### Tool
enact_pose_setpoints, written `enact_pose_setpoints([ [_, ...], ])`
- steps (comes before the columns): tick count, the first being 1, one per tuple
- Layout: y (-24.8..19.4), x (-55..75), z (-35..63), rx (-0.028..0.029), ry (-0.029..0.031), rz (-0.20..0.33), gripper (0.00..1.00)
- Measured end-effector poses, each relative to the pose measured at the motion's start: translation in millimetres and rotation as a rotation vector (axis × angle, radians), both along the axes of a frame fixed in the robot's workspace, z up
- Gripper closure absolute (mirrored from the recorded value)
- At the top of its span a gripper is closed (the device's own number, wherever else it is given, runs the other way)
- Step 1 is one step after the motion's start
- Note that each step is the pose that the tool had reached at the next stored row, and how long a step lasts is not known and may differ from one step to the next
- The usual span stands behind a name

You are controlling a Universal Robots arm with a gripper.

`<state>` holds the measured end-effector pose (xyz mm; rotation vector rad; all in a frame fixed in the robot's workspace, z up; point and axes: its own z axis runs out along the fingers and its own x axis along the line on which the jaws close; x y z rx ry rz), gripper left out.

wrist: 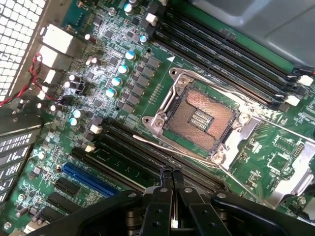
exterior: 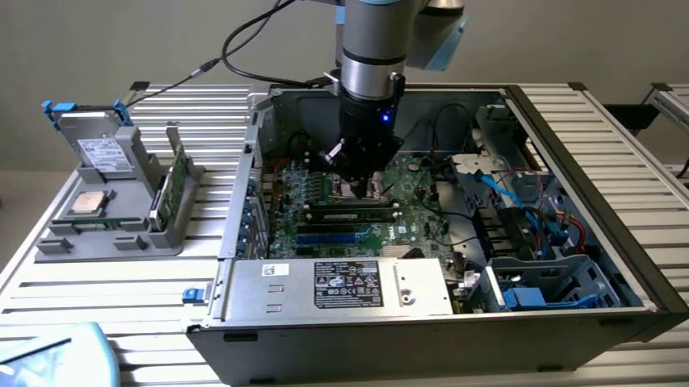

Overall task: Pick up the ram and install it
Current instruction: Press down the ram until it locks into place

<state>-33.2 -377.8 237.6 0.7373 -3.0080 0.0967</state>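
I see the ram [exterior: 344, 215] lying seated lengthwise in a slot on the motherboard [exterior: 323, 193], just in front of the processor socket [exterior: 357, 190] in the exterior view, a dark stick with a pale label along it. My claw [wrist: 171, 178] hangs directly above the board near that slot, its two black fingertips pressed together with nothing between them; it is clenched and empty. In the wrist view the tips sit over the dark memory slots [wrist: 147, 152] beside the open processor socket [wrist: 202, 115], whose gold contact field is bare and whose metal frame is folded back. A blue expansion slot [wrist: 91, 179] runs parallel further out.

The arm [exterior: 372, 64] drops in from above into the open computer case [exterior: 603, 193], which lies on its side on the ribbed aluminium bench [exterior: 97, 282]. At the front of the case sits the silver power supply [exterior: 334, 286] with its black label. On the exterior view's left, well apart from the case, a grey holder [exterior: 108, 226] carries a green card [exterior: 173, 181] standing on edge, a square silver processor chip [exterior: 86, 201] and a drive [exterior: 102, 149] leaning upright.
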Motion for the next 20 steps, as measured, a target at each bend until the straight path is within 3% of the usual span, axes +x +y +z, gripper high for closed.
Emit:
enact_pose_setpoints([
  [10,0.0,0.0,0.1,-0.0002,-0.0169,-0.121,0.9],
  [20,0.0,0.0,0.2,-0.0009,-0.0278,-0.251,0.9],
])
